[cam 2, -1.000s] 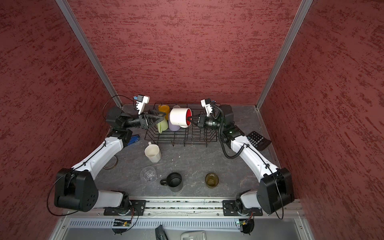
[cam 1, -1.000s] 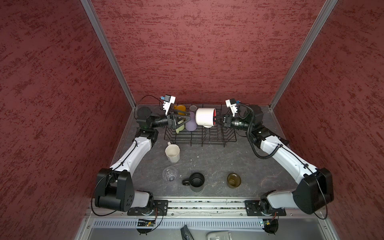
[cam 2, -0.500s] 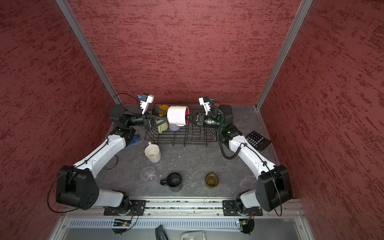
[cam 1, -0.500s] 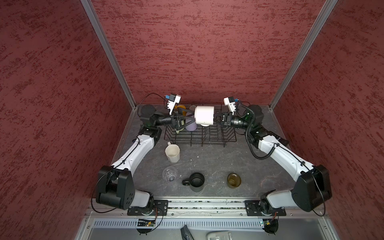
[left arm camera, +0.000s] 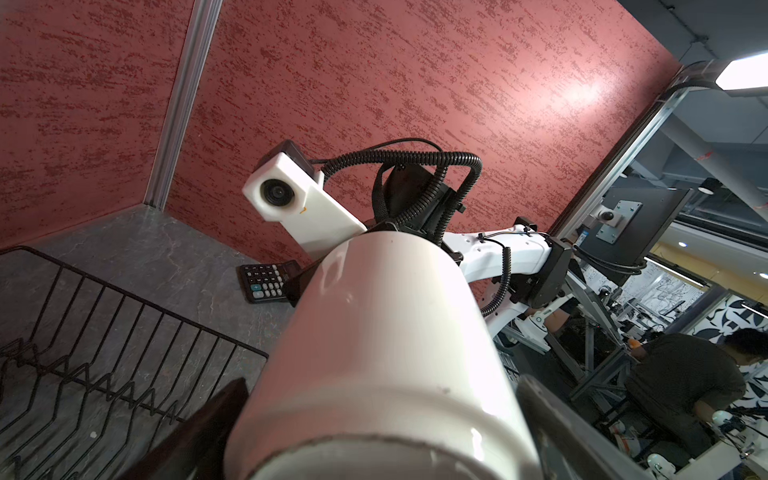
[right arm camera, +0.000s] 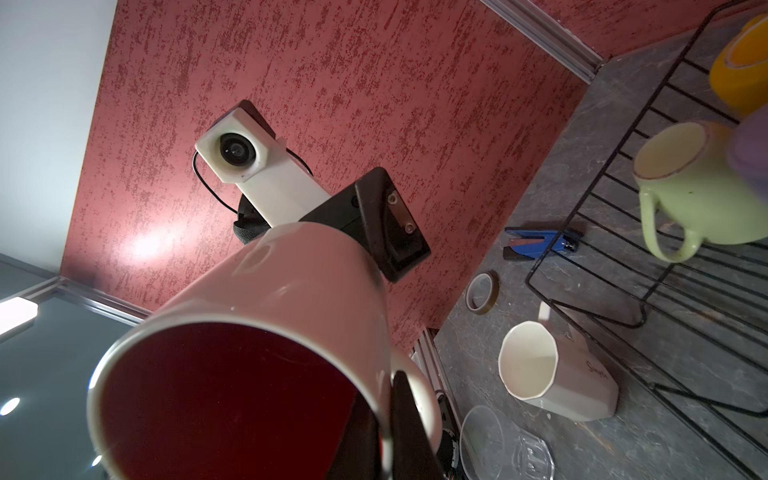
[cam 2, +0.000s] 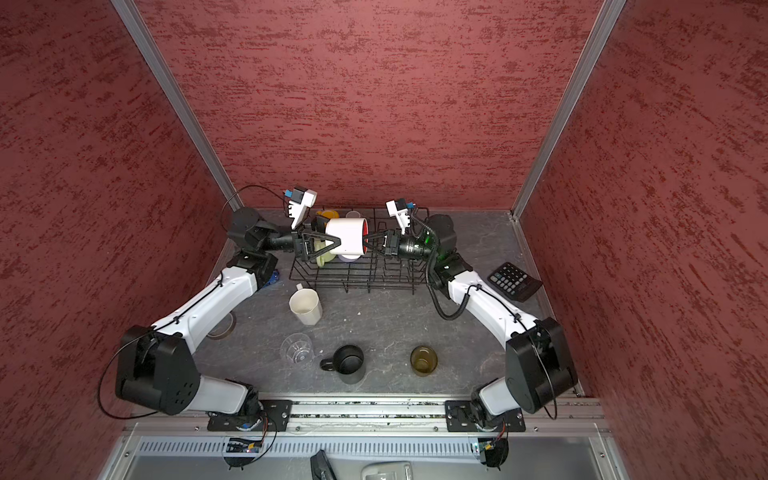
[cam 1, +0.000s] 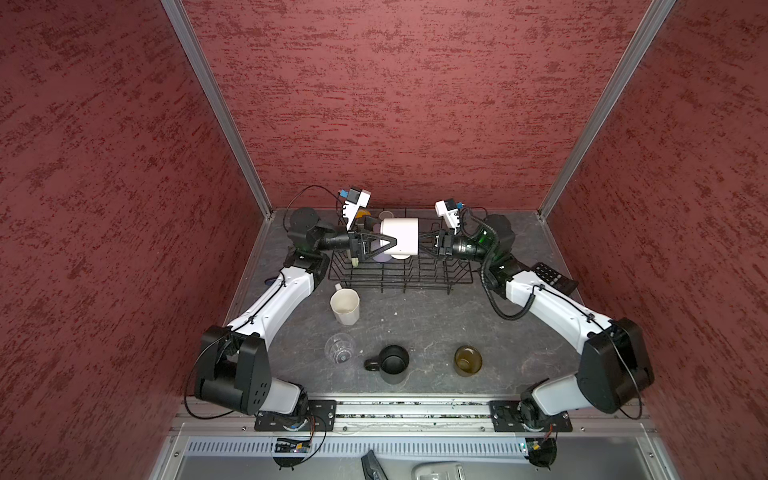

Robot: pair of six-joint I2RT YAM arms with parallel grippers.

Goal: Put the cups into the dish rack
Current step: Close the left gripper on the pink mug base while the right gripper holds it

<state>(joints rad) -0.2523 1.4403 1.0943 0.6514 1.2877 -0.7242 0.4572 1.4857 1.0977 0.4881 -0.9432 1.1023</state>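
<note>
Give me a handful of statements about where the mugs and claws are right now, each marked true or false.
1. The white mug is held on its side above the rack. True.
2. The right claw is open and clear of that mug. False: it is shut on the mug's rim.
3. The black mug stands inside the rack. False: it stands on the table in front of the rack.
4. A green mug lies in the rack. True.
5. The left claw is shut. False: its jaws stand wide on either side of the white mug's base.
</note>
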